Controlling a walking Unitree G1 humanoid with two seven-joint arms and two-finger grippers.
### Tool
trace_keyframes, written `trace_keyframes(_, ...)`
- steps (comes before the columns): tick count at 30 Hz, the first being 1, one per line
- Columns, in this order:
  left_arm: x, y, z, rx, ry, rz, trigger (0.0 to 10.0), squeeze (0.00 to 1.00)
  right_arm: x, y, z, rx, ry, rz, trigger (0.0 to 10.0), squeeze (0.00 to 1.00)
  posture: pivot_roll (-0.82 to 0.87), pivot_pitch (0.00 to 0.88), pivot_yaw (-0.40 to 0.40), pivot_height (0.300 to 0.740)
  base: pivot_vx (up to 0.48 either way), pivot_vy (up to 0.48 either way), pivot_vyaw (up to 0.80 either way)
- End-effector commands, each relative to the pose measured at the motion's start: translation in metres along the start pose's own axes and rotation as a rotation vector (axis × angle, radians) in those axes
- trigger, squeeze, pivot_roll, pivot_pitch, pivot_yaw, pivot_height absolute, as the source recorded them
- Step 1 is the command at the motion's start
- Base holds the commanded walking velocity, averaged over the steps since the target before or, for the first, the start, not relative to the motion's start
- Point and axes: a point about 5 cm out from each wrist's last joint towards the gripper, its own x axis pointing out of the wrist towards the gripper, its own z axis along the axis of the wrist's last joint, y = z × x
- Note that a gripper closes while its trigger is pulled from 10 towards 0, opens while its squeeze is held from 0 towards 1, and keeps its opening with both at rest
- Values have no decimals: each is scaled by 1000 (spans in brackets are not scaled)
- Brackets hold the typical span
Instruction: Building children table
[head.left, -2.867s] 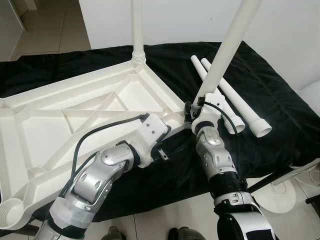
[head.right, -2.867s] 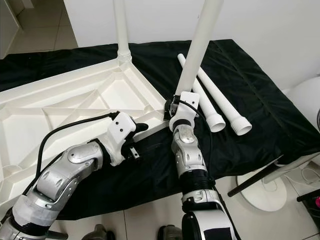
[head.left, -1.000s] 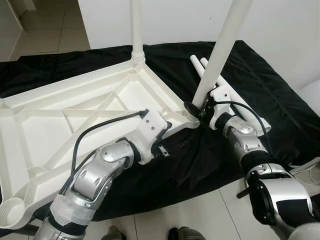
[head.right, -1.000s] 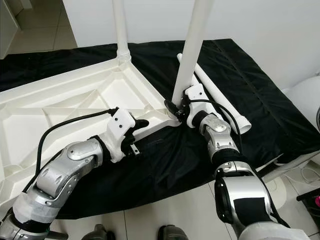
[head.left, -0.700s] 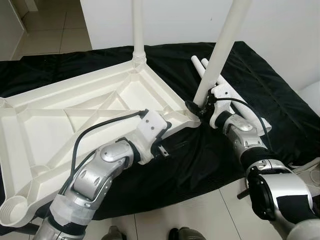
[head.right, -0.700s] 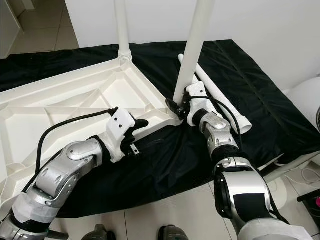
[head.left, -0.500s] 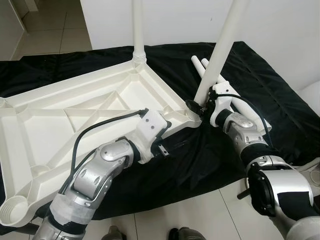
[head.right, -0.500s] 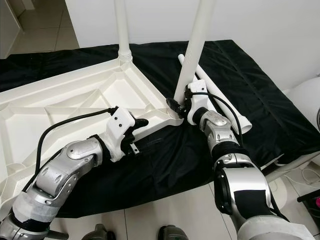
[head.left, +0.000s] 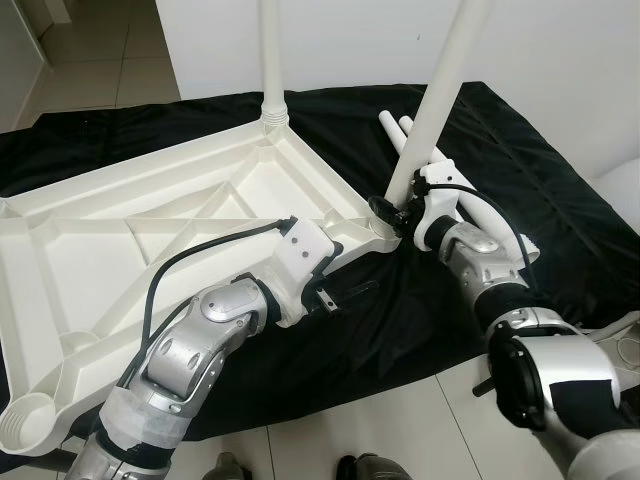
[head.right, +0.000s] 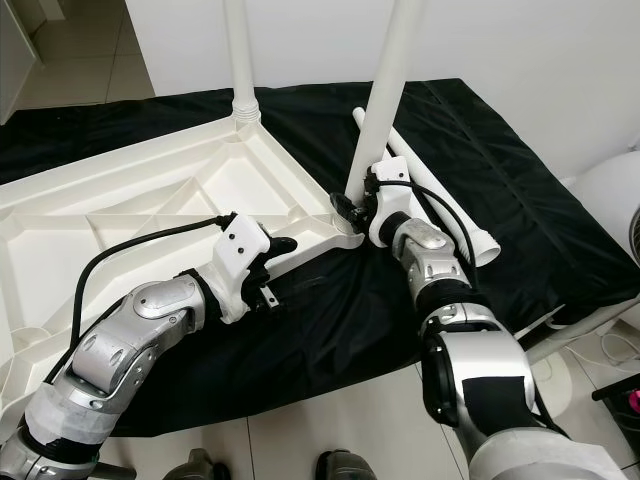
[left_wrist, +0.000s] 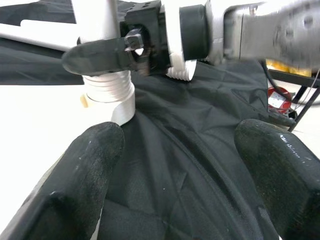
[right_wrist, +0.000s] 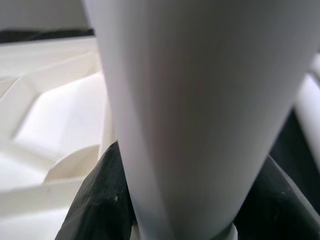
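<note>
Our right gripper (head.left: 397, 213) has swung round the near-corner leg (head.left: 440, 95), jaws clamped on its base, so the leg now stands straighter in the upturned tabletop (head.left: 150, 235) on the black worktop (head.left: 560, 190); it seems nearly screwed home; our left gripper (left_wrist: 175, 165) hovers beside, jaws wide and empty.

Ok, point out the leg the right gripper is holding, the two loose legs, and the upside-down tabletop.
Held leg (head.right: 385, 75), right eye view, on its bare shaft above the gripper.
Loose legs (head.right: 462, 228), right eye view, on the nearer leg's lower shaft.
Tabletop (head.left: 95, 255), left eye view, on a ribbed underside panel.
</note>
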Motion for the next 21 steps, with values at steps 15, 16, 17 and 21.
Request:
trace_keyframes(15,0,-4,-1,-6,1,-6,10000,0,-1,29,-29,157,11,-487,10000,0,-52,78,-17,740,0,0,0)
trace_keyframes(16,0,-4,-1,-6,1,-6,10000,0,-1,29,-29,157,11,-487,10000,0,-52,78,-17,740,0,0,0)
trace_keyframes(17,1,-3,-2,-5,0,1,10000,0,0,35,-29,177,-2,-535,10000,0,-52,74,-19,740,0,0,0)
trace_keyframes(21,1,-1,-1,0,-4,14,10000,0,-2,42,-27,189,-25,-598,10000,0,-52,71,-20,740,0,0,0)
